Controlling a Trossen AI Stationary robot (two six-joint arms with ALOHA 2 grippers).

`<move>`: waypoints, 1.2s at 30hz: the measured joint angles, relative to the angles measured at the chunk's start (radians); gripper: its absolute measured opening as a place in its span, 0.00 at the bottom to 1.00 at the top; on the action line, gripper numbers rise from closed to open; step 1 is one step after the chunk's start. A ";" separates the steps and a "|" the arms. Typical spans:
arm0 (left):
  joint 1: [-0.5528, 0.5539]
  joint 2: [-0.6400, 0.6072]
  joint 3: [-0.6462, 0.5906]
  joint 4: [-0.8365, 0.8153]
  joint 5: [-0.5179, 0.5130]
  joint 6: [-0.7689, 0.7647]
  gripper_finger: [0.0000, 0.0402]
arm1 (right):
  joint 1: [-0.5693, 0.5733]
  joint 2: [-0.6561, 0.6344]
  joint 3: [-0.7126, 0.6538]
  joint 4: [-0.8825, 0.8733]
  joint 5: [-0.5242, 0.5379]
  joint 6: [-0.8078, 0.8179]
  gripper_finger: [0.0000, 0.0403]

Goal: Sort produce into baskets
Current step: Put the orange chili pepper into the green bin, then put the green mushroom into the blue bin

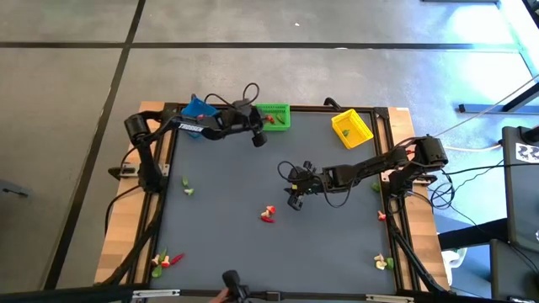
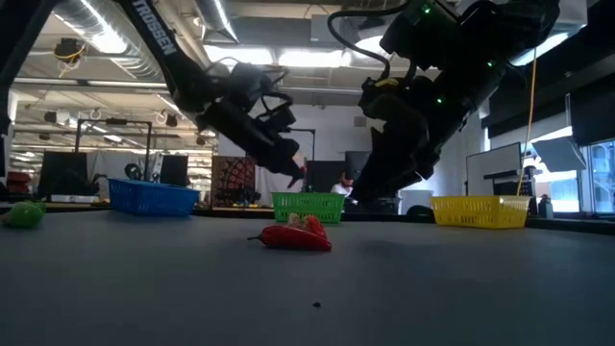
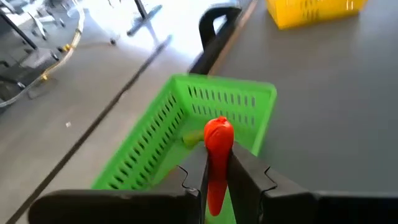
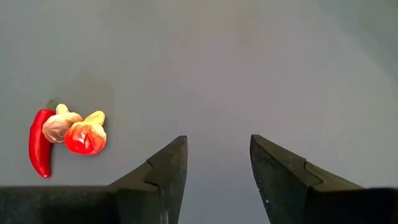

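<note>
Overhead, left jaws pinch a red pepper (image 3: 217,163) above the green basket's (image 3: 163,127) rim; right jaws spread.

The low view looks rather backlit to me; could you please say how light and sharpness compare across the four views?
Low view: bright ceiling lights leave both arms as dark silhouettes, the red pepper reasonably lit. Left wrist view: floor washed out by glare, the green basket slightly soft. Right wrist view: even light, sharp. High view: bluish glare at the far right corner.
</note>
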 joint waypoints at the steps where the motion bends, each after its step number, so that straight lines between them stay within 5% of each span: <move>1: 0.000 0.000 0.000 0.020 0.000 -0.007 0.11 | 0.000 0.000 0.000 0.002 0.000 0.000 0.43; 9: 0.018 0.006 0.000 0.008 0.000 -0.029 0.14 | 0.000 0.000 0.000 0.002 0.000 0.002 0.43; 20: 0.012 -0.005 0.000 -0.003 -0.001 -0.044 0.41 | 0.000 0.000 0.000 0.002 -0.006 0.004 0.43; 36: -0.097 -0.354 0.001 -0.238 -0.001 -0.002 0.41 | 0.000 0.000 0.000 -0.002 -0.011 0.004 0.43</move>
